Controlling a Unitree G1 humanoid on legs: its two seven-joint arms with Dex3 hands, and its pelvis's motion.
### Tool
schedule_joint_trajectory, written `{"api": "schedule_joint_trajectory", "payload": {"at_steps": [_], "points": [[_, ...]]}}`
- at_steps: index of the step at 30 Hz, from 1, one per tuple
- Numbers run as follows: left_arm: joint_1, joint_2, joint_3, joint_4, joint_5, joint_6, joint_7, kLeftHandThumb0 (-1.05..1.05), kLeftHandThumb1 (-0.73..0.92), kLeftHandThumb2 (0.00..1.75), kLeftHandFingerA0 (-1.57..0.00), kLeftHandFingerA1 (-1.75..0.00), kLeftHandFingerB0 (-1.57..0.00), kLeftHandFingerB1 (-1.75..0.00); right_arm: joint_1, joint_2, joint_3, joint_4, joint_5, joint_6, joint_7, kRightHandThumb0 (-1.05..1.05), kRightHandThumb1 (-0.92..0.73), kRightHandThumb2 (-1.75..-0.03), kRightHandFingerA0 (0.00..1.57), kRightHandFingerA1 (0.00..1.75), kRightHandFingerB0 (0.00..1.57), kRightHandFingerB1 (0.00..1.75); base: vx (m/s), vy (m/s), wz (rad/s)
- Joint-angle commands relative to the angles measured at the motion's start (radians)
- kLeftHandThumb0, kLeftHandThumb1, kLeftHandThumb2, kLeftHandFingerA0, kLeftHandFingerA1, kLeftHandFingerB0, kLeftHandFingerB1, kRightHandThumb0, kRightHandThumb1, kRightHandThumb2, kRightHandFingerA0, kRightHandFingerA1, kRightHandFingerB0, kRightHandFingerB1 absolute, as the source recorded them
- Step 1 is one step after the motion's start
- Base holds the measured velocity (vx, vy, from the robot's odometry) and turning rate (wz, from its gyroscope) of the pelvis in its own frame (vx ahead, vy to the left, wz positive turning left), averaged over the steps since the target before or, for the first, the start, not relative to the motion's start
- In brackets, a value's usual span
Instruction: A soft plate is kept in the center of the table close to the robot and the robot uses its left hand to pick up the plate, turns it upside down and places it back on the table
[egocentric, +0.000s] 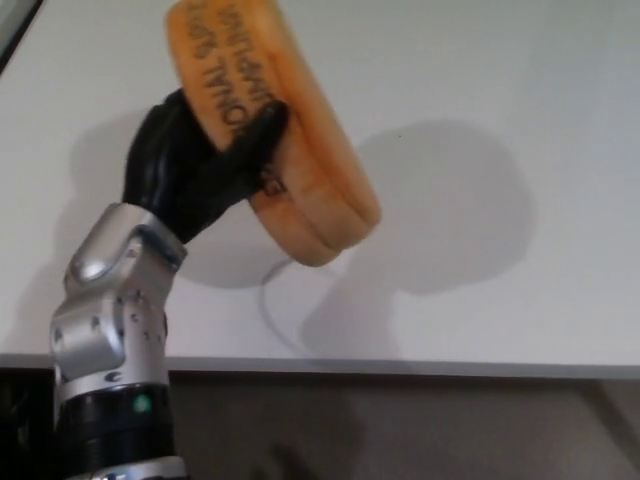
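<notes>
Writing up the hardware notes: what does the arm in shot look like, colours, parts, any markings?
Only the left arm shows. The left hand is matte black with thick rounded fingers. Behind it sits a silver-grey metal wrist housing, blocky with rounded edges and small screw heads. Below that comes a black cylindrical forearm section with a small green light. No cable or printed marking is visible on the arm.

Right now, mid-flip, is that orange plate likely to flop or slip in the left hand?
Probably not floppy: the orange plate keeps its thick, rounded shape though held only at one side. It looks light and cushiony. Slipping seems unlikely, since the left hand wraps its rim.
</notes>
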Motion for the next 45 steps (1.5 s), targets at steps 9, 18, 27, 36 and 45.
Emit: {"api": "schedule_joint_trajectory", "payload": {"at_steps": [9,18,27,36,45], "points": [[-0.144,-0.136,0.413,0.145,-0.41,0.265,0.882,-0.41,0.55,0.85,-1.2,-1.48,-0.65,-1.12,-0.009,-0.042,-0.009,-0.013,-0.025,0.046,-0.013,-0.73,-0.74,-1.11,0.58,0.59,0.29,0.49,0.0,0.0,0.0],[-0.06,-0.122,0.453,0.227,-0.331,0.296,0.922,-0.28,0.7,0.68,-0.97,-1.75,-0.48,-0.86,-0.018,-0.04,-0.009,-0.014,-0.027,0.038,-0.015,-0.75,-0.76,-1.11,0.61,0.6,0.31,0.5,0.0,0.0,0.0],[-0.043,-0.13,0.483,0.267,-0.341,0.292,0.954,-0.31,0.68,0.67,-1.0,-1.75,-0.56,-0.79,-0.021,-0.04,-0.01,-0.019,-0.026,0.045,-0.015,-0.75,-0.92,-0.7,0.69,0.45,0.38,0.34,0.0,0.0,0.0],[-0.014,-0.136,0.477,0.256,-0.371,0.312,0.942,-0.49,0.55,0.87,-1.28,-1.53,-0.79,-1.26,-0.026,-0.043,-0.013,-0.016,-0.024,0.044,-0.012,-0.76,-0.92,-0.7,0.69,0.45,0.37,0.33,0.0,0.0,0.0],[0.081,-0.082,0.255,0.225,-0.232,0.497,0.874,-0.46,0.6,0.95,-1.3,-1.49,-0.71,-1.14,-0.029,-0.051,-0.012,-0.022,-0.027,0.057,-0.01,-0.81,-0.74,-0.86,0.65,0.53,0.34,0.41,0.0,0.0,0.0]]}}
